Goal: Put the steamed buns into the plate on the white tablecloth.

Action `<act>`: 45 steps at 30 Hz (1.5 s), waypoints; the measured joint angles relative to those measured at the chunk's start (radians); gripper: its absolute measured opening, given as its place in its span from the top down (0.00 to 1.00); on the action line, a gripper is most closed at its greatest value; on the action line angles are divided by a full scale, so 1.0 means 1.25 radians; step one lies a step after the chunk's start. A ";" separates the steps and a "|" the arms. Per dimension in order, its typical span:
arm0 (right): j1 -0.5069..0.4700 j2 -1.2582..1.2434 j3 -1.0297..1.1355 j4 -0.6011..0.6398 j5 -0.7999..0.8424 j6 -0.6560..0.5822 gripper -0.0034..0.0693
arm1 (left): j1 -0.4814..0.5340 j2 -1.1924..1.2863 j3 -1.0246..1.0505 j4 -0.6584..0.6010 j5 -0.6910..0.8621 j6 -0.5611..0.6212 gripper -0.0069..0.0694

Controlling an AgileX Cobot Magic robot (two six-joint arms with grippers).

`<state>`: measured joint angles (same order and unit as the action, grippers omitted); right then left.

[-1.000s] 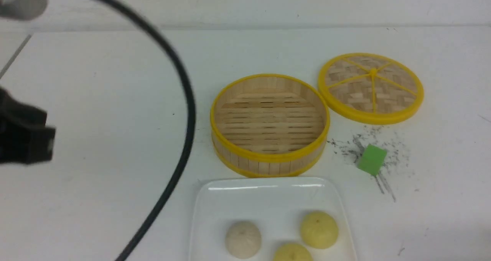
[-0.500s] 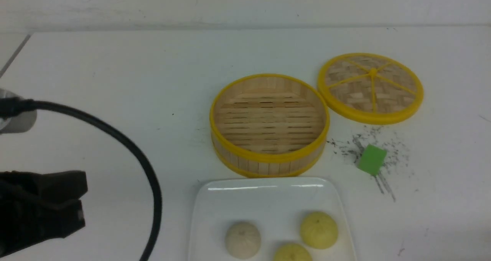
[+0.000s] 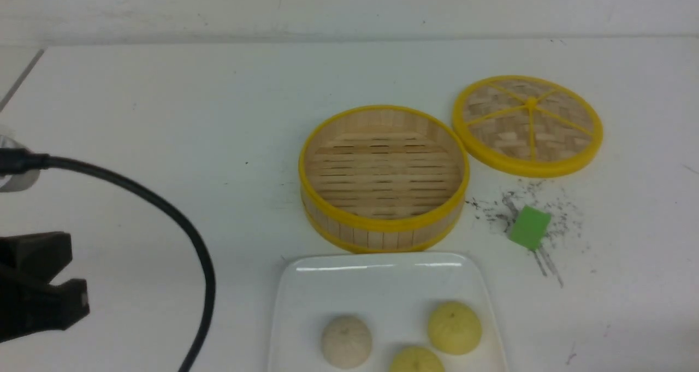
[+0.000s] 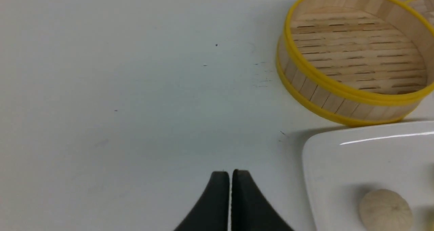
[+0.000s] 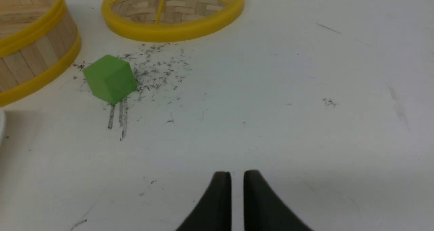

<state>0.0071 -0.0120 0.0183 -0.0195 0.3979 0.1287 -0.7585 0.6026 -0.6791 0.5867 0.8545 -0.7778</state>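
Observation:
Three steamed buns lie in the white square plate [image 3: 306,306] at the front of the white tablecloth [image 3: 164,115]: an off-white bun [image 3: 346,341], a pale yellow bun [image 3: 454,327] and a second yellow bun [image 3: 416,360] cut by the frame's edge. The left wrist view shows the plate [image 4: 339,163] and the off-white bun [image 4: 386,209]. My left gripper [image 4: 231,172] is shut and empty, over bare cloth left of the plate. My right gripper [image 5: 237,173] is shut and empty over bare cloth, right of the green cube.
An empty bamboo steamer basket [image 3: 384,178] stands just behind the plate. Its woven lid [image 3: 527,125] lies to the back right. A green cube [image 3: 528,228] sits on dark scuff marks. My left arm's black body [image 3: 38,301] and cable [image 3: 180,235] are at the left edge.
My left arm has moved lower in the front view, and its cable has swung down with it. The buns, plate, basket and lid have not moved.

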 joint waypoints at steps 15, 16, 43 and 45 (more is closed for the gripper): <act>0.000 0.000 0.000 0.000 0.000 0.000 0.81 | 0.162 -0.114 0.205 -0.265 -0.288 0.261 0.84; 0.000 0.000 0.000 0.000 0.000 0.000 0.81 | 0.198 -0.131 0.224 -0.294 -0.307 0.301 0.84; 0.000 0.000 0.000 0.000 0.001 0.000 0.76 | 0.587 -0.491 0.565 -0.370 -0.393 0.461 0.82; 0.000 0.000 0.000 0.000 0.001 0.000 0.75 | 0.587 -0.491 0.565 -0.370 -0.393 0.461 0.82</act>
<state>0.0071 -0.0120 0.0183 -0.0195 0.3988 0.1287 -0.0243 -0.0113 0.0267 0.1245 0.3635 -0.2022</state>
